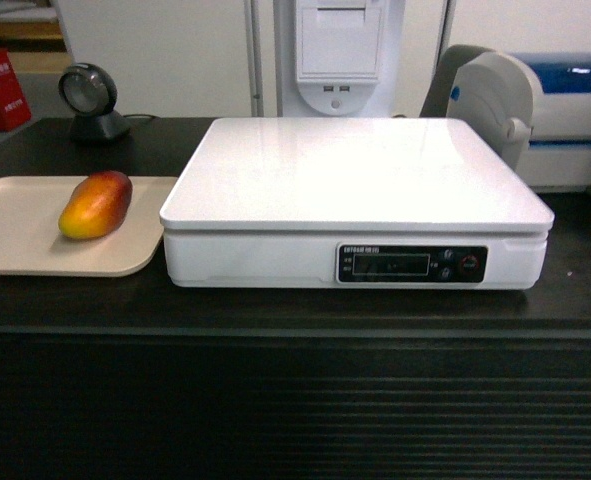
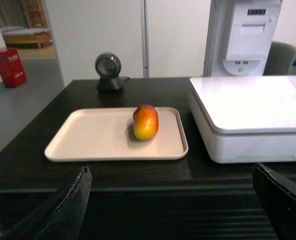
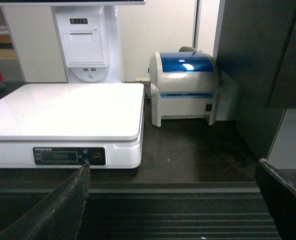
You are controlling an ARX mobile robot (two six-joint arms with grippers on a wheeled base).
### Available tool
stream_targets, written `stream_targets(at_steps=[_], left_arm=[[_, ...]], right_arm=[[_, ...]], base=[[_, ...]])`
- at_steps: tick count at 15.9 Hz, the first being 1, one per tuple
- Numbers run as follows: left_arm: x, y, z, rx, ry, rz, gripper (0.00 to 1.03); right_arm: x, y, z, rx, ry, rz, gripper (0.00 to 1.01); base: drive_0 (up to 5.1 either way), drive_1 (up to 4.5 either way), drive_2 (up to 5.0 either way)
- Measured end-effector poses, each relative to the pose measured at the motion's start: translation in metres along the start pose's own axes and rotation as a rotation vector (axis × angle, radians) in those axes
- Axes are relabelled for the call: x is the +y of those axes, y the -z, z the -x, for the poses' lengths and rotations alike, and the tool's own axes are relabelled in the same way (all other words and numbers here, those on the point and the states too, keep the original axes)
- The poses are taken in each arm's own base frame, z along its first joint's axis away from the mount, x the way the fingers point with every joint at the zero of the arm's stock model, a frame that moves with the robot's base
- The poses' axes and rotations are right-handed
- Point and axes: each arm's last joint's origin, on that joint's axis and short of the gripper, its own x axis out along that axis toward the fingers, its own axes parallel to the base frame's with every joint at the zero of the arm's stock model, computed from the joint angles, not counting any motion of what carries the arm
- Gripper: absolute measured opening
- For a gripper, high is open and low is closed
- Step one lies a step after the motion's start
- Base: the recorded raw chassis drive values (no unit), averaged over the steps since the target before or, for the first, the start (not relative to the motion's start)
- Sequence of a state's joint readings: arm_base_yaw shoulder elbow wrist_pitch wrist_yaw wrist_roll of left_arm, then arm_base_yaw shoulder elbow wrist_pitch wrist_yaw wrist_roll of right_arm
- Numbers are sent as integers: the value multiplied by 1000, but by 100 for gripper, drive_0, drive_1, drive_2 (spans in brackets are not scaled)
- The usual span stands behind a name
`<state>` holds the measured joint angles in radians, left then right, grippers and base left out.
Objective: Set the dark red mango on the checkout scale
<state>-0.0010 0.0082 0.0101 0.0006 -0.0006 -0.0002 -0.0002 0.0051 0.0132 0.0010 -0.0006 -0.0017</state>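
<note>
Slippage is the main risk: the mango (image 2: pixel 145 122), smooth, oval and rounded, could roll off the beige tray (image 2: pixel 87 142) or squirt from a pinch. It lies there, left of the glossy flat scale (image 1: pixel 355 175) on the black bench (image 1: pixel 275 310). Both arms' fingers (image 2: pixel 70 210) (image 3: pixel 62 210) stand wide apart, holding nothing.
</note>
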Motion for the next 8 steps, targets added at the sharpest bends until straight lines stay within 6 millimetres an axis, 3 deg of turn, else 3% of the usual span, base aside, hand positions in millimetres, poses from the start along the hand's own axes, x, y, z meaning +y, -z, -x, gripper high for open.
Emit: stream_targets(at_steps=[8], left_arm=[[0,0,0,4,0,0,98]], right_arm=[[0,0,0,5,1,-1,98]], base=[[0,0,0]])
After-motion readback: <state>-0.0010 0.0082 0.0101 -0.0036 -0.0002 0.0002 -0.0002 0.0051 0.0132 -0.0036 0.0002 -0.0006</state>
